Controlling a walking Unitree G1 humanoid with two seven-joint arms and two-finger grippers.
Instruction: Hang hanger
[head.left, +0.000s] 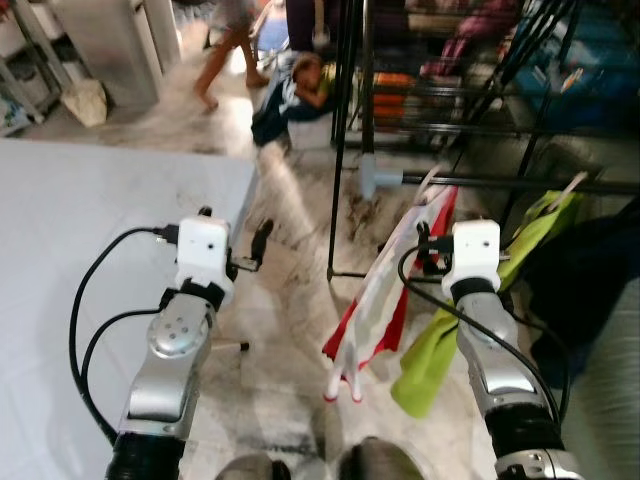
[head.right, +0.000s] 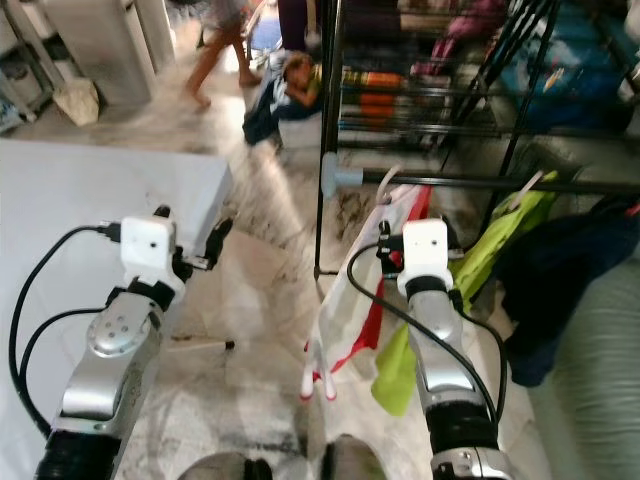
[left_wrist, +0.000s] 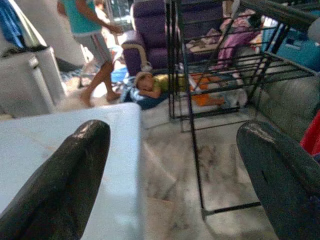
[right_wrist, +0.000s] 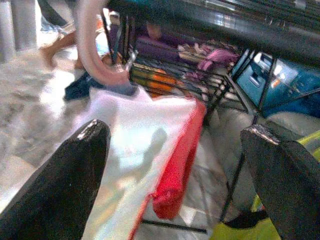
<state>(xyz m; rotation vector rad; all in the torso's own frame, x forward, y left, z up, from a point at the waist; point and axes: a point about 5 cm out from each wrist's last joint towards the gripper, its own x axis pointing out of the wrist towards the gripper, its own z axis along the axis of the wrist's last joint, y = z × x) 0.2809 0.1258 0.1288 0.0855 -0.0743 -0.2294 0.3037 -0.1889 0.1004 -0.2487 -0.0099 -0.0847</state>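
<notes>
Right tool (right_wrist: 175, 145), fingers spread wide and holding nothing, faces the white-and-red garment (head.left: 375, 290) whose pale hanger (right_wrist: 95, 45) hooks over the dark rail (head.left: 520, 182). Left tool (left_wrist: 175, 165), also wide open and empty, hovers beside the white table (head.left: 90, 250). Beyond, a person (head.left: 228, 45) walks.

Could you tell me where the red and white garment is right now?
The red and white garment hangs from the rack's rail, left of the green garment, by the right gripper.

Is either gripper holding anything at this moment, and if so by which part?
Nothing is held. The right gripper is open in front of the white-and-red garment hooked on the rail; the left gripper is open over the floor.
</notes>
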